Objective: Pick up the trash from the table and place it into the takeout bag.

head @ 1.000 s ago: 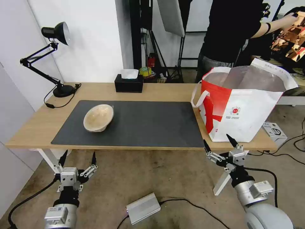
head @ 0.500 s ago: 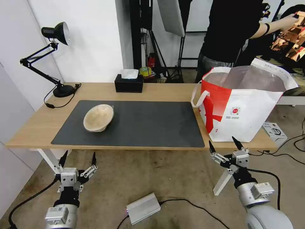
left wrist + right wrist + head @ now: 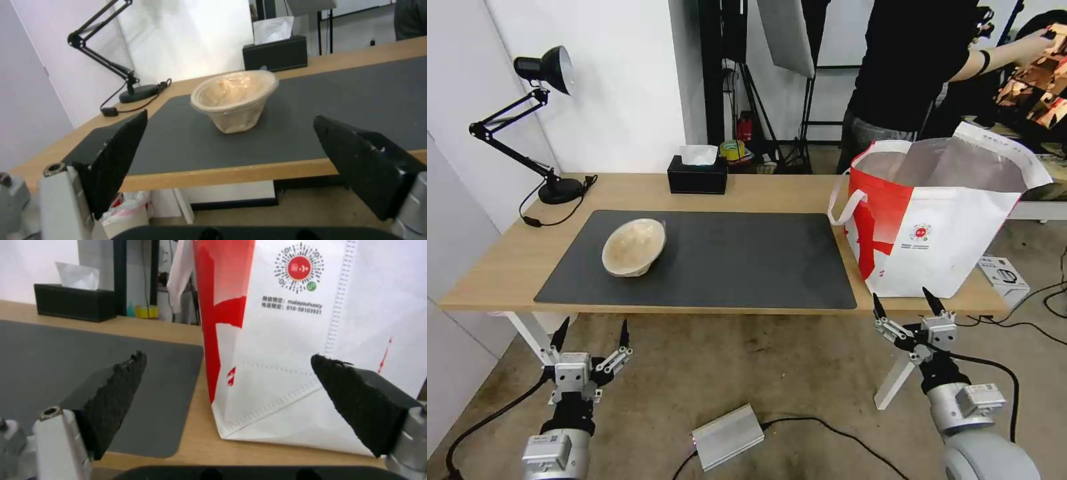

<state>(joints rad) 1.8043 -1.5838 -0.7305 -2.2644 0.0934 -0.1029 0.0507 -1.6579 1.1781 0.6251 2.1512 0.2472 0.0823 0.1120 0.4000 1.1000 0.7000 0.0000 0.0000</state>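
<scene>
Although the takeout bag (image 3: 940, 227) stands open at the right end of the table (image 3: 760, 190), its foil-lined inside is seen only from a slant in the head view, so whatever lies at its bottom is hidden behind the white front wall; in the right wrist view its top and far side are cut off by the frame, leaving the red side panel, the round logo and small print I cannot read. One piece of trash is plain to see: the tan paper-pulp bowl (image 3: 634, 247), standing upright on the left part of the dark grey mat (image 3: 740, 263), its mouth facing upward; the left wrist view shows a pale, glossy lining or residue inside it that I cannot make out further. Behind the mat sit the black tissue box (image 3: 698, 175) and, at the far left corner, the black desk lamp (image 3: 540, 120). The left gripper (image 3: 590, 333) hangs a little above table height in front of the table's near edge, left of centre, its two black fingers (image 3: 116, 156) spread wide apart and holding nothing, pointed toward the bowl. The right gripper (image 3: 907, 308) sits a little above table height at the near edge in front of the bag, its fingers (image 3: 118, 396) likewise spread wide and empty, touching neither bag nor table. On the floor between the arms lies a silver box (image 3: 728, 437) with a cable. A small white box (image 3: 1004, 272) sits beyond the bag's right side, partly hidden by it.
</scene>
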